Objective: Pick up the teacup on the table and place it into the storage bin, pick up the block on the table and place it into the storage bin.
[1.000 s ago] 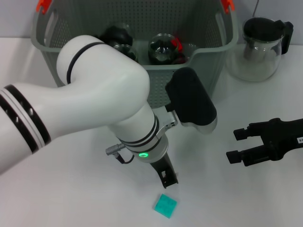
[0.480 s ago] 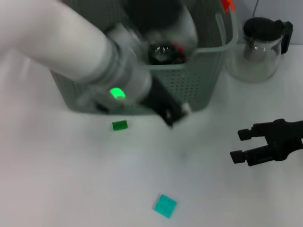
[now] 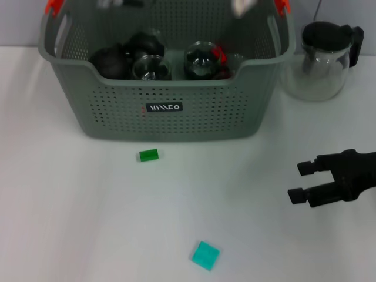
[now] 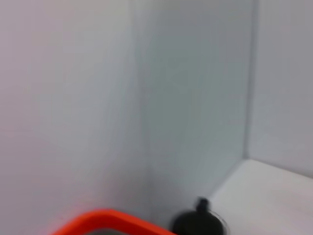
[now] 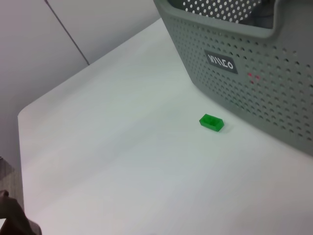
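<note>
The storage bin (image 3: 164, 111) stands at the far middle of the white worktop (image 3: 70, 223). Inside it sit dark round things and clear glass cups (image 3: 151, 66) (they are crowded, so it is hard to tell each one apart). A small black label (image 3: 163, 107) is on its front wall, and orange clips (image 3: 54, 6) sit on its top corners.

A small green block (image 3: 148, 155) lies on the worktop just in front of the bin, at about 6 o'clock from the label. A flat teal square (image 3: 205, 255) lies nearer to the robot, well apart from the block, at about 5 o'clock from it.

The right tool (image 3: 301, 181) hovers over the worktop at 3 o'clock, its fingers spread apart with nothing between them.

The left tool cannot be seen clearly, so I cannot tell how its fingers stand.

A glass teapot (image 3: 322, 59) with a black lid stands at 3 o'clock from the bin
</note>
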Motion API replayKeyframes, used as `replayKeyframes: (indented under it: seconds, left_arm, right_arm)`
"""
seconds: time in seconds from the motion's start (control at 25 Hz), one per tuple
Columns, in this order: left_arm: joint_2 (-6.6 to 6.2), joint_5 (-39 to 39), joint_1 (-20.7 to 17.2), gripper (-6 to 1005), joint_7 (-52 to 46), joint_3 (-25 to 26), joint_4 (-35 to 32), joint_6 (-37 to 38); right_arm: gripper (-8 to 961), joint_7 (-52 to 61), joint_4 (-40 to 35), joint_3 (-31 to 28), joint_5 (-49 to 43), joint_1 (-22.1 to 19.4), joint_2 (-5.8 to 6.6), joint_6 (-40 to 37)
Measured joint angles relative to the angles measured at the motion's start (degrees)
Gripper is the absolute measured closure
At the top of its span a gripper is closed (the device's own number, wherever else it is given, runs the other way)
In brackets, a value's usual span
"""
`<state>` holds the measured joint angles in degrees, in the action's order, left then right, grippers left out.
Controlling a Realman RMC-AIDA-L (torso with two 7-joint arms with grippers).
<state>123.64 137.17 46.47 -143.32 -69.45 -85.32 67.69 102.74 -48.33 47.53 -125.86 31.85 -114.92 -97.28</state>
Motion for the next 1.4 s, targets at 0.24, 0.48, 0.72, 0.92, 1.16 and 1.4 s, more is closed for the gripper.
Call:
replayKeyframes:
  seconds: [0.24, 0.48, 0.72, 0.92, 1.16, 1.4]
  left_arm:
    - [-1.6, 0.8, 4.3, 642, 0.0, 2.1, 9.4, -5.9]
    - [-0.25, -8.0, -3.1, 505, 10.7, 1.5, -5.5, 14.9]
    - [0.66, -12.3, -14.7, 284, 19.1, -10.8, -18.3, 31.5]
    - [1.12, -3.7, -17.1, 99, 20.8, -21.2, -15.6, 34.9]
    - [1.12, -0.1, -14.7, 53, 23.7, -28.2, -7.6, 31.9]
    - [1.08, 7.0, -13.0, 67, 27.2, -35.9, -1.4, 25.3]
  right_arm:
    - [18, 0.0, -0.2, 0.2, 0.0, 0.1, -0.03, -0.4]
    - [18, 0.0, -0.3, -0.1, -1.0, 0.5, -0.01, -0.3]
    - [18, 0.0, -0.1, -0.1, -1.2, 0.7, 0.04, 0.1]
    - [18, 0.7, -0.1, -0.1, -1.4, 0.8, 0.05, 0.5]
    - [18, 1.4, -0.1, -0.2, -2.0, 1.0, -0.15, 0.5]
    - [18, 1.7, 0.0, -0.1, -2.0, 1.1, -0.46, 0.5]
